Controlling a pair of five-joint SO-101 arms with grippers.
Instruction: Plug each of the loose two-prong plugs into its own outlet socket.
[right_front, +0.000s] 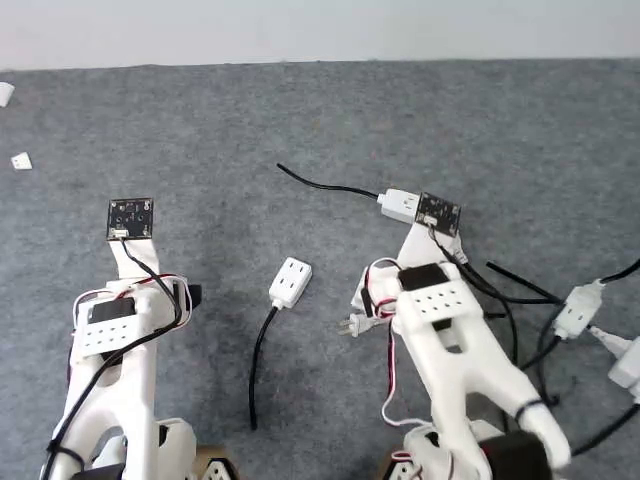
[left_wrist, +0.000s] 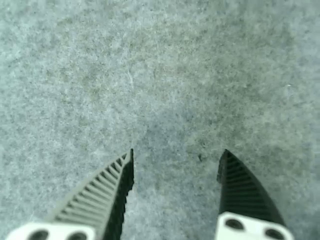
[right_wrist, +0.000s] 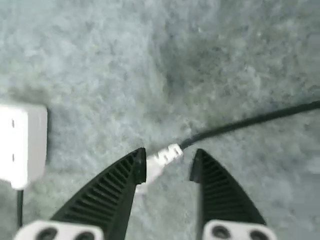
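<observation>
one plug (right_wrist: 165, 156) lies between the parted jaws of my right gripper (right_wrist: 169, 152), one end tucked behind a finger, just beside one outlet socket (right_wrist: 20, 145). my left gripper (left_wrist: 178, 151) gapes wide over grey carpet (left_wrist: 150, 75).

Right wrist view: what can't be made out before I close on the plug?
- White two-prong plug inside the open right gripper: prongs too blurred to make out.
- White plastic outlet socket: cut off by the picture's edge.
- Black cord: far end runs off the edge.
</observation>
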